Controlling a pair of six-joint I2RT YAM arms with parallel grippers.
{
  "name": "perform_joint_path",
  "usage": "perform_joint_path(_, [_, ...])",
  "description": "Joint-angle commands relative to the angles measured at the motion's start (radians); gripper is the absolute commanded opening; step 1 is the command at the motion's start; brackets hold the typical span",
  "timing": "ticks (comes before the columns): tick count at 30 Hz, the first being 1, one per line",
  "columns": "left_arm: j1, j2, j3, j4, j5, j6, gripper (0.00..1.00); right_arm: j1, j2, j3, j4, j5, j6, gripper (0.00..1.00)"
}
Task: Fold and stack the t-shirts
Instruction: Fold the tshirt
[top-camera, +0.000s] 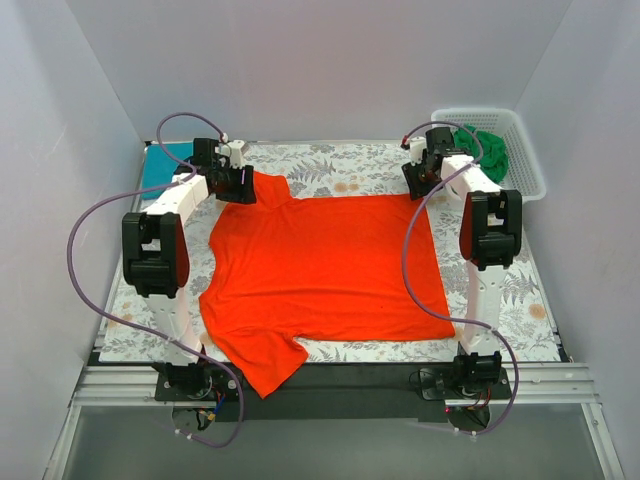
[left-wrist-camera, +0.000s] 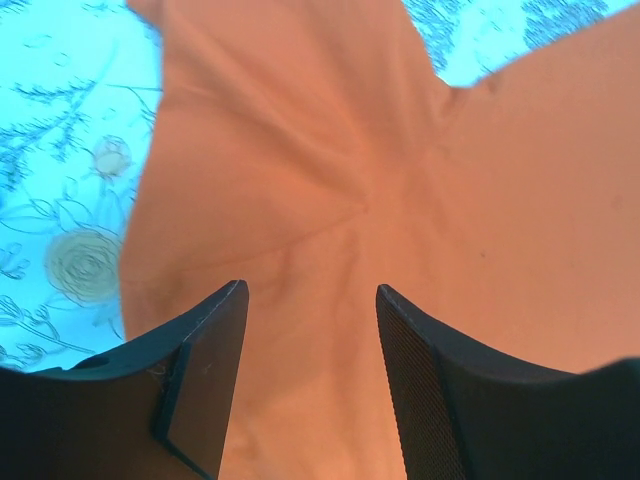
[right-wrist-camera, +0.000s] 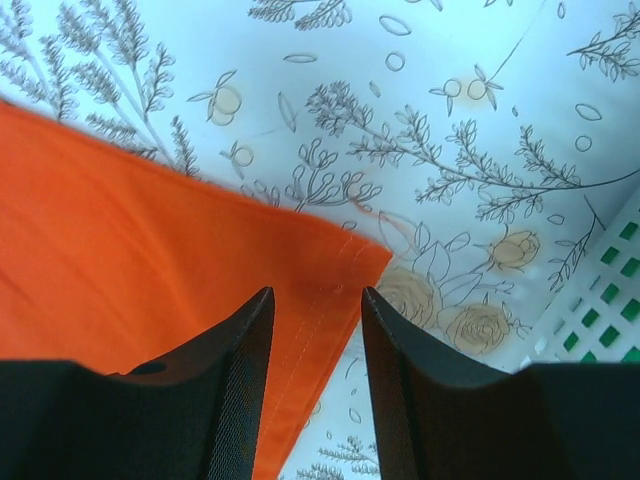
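White walls on three sides, and under them a table spread with pale cloth printed in grey ferns and flowers (top-camera: 340, 165). Laid flat across the middle, a bright orange cotton t-shirt (top-camera: 330, 265): hem to the right, sleeves to the left, the near sleeve reaching past the cloth's near edge. Over the far sleeve, the left gripper (top-camera: 232, 180), set wide, with creased orange fabric showing between its black fingers (left-wrist-camera: 205, 360) and nothing pinched. Over the far hem corner, the right gripper (top-camera: 425, 172), parted more narrowly, with the stitched corner lying in the gap, ungrasped. At far right, a white plastic mesh basket (top-camera: 528, 165) holding a crumpled green garment (top-camera: 490, 148). At far left, behind the left gripper, a flat teal item (top-camera: 160, 165).
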Motion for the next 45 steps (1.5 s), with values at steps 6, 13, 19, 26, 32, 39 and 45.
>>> perform_joint_path(6, [0.022, 0.089, 0.11, 0.029, -0.04, -0.014, 0.53, -0.001, 0.055, 0.067, 0.102, 0.081, 0.046, 0.52])
perform_joint_path(13, [0.024, 0.168, 0.171, 0.036, -0.082, -0.037, 0.54, -0.002, 0.087, 0.06, 0.108, 0.043, 0.055, 0.46])
perform_joint_path(19, [0.024, 0.228, 0.231, 0.038, -0.129, -0.047, 0.54, -0.002, 0.088, 0.031, 0.108, 0.008, 0.051, 0.13])
perform_joint_path(26, [0.024, 0.292, 0.305, 0.042, -0.201, -0.022, 0.52, -0.002, 0.087, 0.023, 0.107, -0.009, 0.029, 0.01])
perform_joint_path(32, [0.024, 0.344, 0.343, -0.005, -0.188, -0.01, 0.5, -0.002, 0.078, 0.021, 0.105, -0.017, 0.021, 0.01])
perform_joint_path(39, [0.024, 0.33, 0.29, 0.003, -0.152, 0.01, 0.45, -0.001, 0.078, 0.023, 0.102, -0.031, 0.014, 0.01])
perform_joint_path(45, [0.019, 0.401, 0.384, -0.008, -0.116, 0.021, 0.46, -0.002, 0.079, 0.023, 0.096, -0.032, 0.005, 0.01])
